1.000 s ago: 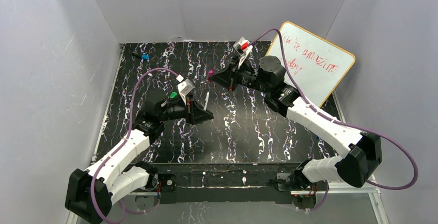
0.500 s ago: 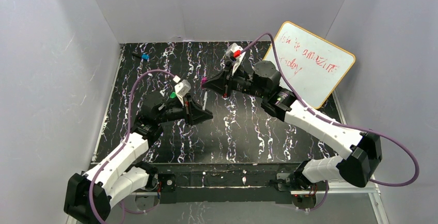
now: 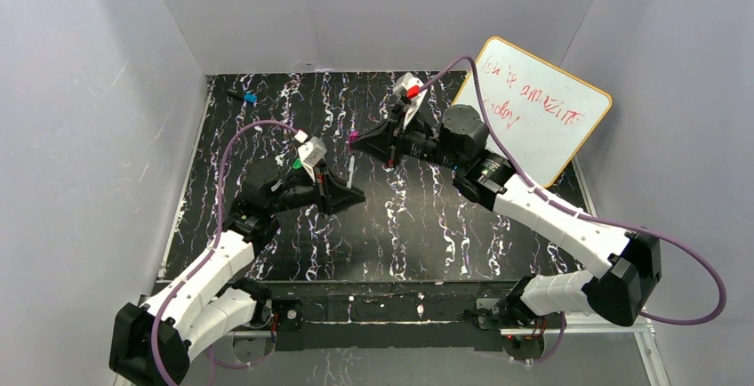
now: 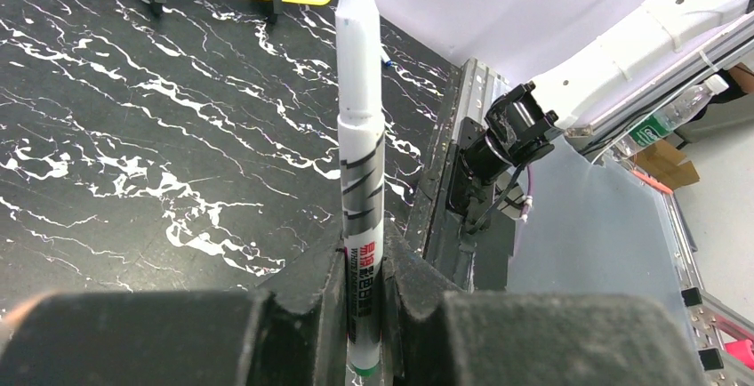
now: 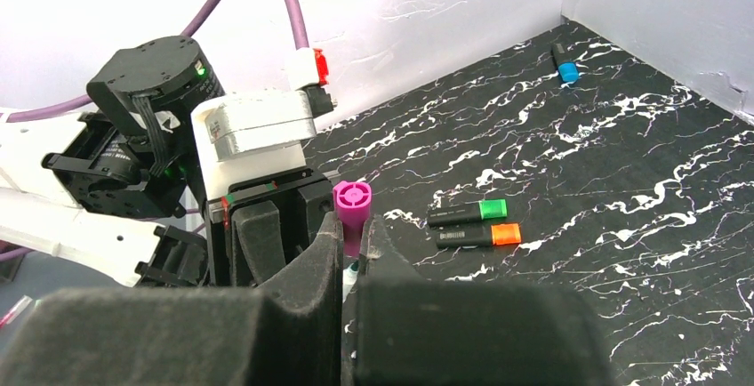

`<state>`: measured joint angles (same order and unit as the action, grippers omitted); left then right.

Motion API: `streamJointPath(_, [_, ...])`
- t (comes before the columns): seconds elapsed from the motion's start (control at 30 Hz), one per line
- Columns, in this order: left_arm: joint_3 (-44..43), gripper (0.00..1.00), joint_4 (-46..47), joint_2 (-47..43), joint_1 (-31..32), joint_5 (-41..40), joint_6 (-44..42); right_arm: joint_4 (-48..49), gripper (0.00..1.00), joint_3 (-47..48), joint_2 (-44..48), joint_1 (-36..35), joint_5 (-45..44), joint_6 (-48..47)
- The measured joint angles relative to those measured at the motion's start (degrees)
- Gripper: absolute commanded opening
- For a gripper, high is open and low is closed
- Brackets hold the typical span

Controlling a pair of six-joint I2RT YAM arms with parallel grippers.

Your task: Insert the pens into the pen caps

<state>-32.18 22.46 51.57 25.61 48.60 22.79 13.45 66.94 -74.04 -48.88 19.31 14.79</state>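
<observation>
My left gripper (image 4: 363, 266) was clamped on the white pen (image 4: 360, 164), whose tip pointed away from it toward my right gripper (image 5: 353, 230). That gripper pinched the purple cap (image 5: 353, 201). To seat it well, I judged I needed the cap's opening lined up with the tip, then a slow, straight push with both grips firm.

Arm shells: smooth white covers on left arm (image 3: 218, 257) and right arm (image 3: 551, 217).
Joints: round black housings (image 3: 615, 286); one carries a green light (image 5: 197, 70).
Cables: purple cable (image 5: 292, 4) running to each wrist, ending at a plug (image 5: 318, 66).
Wrist camera: boxy white block (image 5: 253, 128).
Grippers: left gripper (image 4: 364, 270) and right gripper (image 5: 353, 244), both with matte black wedge-shaped fingers (image 4: 311, 293).
</observation>
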Motion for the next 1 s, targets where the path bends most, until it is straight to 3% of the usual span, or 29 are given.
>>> streamJointPath(0.27, [0.02,0.00,-1.16,-0.92,-0.07,-1.20,-1.40,-0.07,0.01,-0.02,1.27,0.00,0.37,0.07])
streamJointPath(0.67, [4.94,0.00,4.70,-4.33,-0.37,-0.20,-1.38,0.04,0.01,-0.09,1.73,0.00,2.05,1.51])
streamJointPath(1.0, [5.64,0.00,4.11,-9.27,-0.37,-4.79,-6.16,0.15,0.01,-0.09,0.31,0.00,6.01,3.78])
